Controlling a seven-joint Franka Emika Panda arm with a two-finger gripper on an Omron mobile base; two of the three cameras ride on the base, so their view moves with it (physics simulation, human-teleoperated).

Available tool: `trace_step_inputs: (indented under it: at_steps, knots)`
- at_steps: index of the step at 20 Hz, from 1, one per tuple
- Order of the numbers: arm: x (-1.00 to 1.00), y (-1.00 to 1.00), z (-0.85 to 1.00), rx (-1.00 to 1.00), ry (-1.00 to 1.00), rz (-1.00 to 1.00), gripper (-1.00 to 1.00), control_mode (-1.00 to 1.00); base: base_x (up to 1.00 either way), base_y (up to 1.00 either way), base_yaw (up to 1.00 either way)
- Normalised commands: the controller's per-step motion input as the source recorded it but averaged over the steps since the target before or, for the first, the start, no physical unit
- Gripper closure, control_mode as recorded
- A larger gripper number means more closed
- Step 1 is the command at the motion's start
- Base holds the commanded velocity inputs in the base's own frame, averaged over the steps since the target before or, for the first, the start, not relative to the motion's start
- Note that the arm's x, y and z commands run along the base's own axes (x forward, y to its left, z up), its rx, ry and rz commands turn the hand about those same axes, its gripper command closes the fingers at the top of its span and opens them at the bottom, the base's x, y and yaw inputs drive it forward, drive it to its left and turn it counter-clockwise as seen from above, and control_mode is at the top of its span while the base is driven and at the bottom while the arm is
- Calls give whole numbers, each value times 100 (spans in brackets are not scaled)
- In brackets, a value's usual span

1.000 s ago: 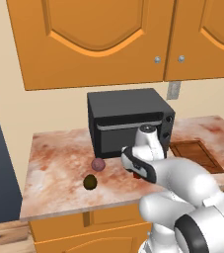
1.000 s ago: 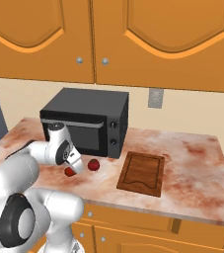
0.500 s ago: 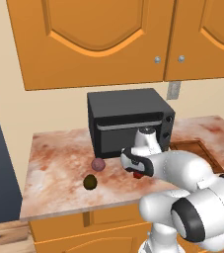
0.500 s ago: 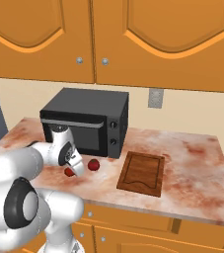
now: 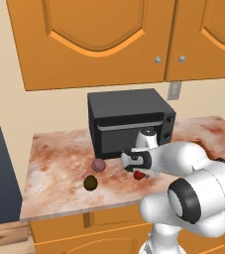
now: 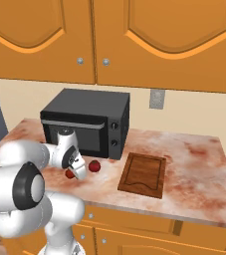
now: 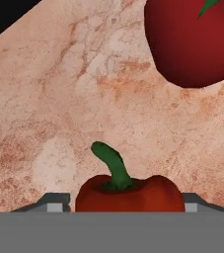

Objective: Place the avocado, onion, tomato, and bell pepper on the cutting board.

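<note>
Between the fingers [image 7: 128, 210], bell pepper [image 7: 130, 193], perhaps gripped

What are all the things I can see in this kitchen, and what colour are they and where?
Bell pepper: one, red with green stem, on the counter between the fingertips.
Tomato: one, red, on the counter beside the pepper.
Onion: one, pinkish-purple, on the counter in front of the oven.
Avocado: one, dark olive-brown, near the counter's front edge.
Cutting board: one, reddish-brown, bare, right of the oven.
Toaster oven: one, black, at the back of the counter.
Counter: one, mottled pink-brown.
Cabinets: orange, above.
Wall outlet: one, grey.
Gripper: one, white and dark, low around the pepper.
</note>
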Motion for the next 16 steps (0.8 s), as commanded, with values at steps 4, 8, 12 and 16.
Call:
trace_step_inputs:
  at_steps: [4, 8, 12, 16]
  knots:
    - [-9, 4, 2, 0, -3, 0, 100, -100, 0, 0, 0]
    - [-27, 0, 45, -3, -4, 0, 100, -100, 0, 0, 0]
    - [-21, -2, 56, -3, 0, -2, 100, -100, 0, 0, 0]
    - [-2, -9, 50, -2, 1, -4, 100, -100, 0, 0, 0]
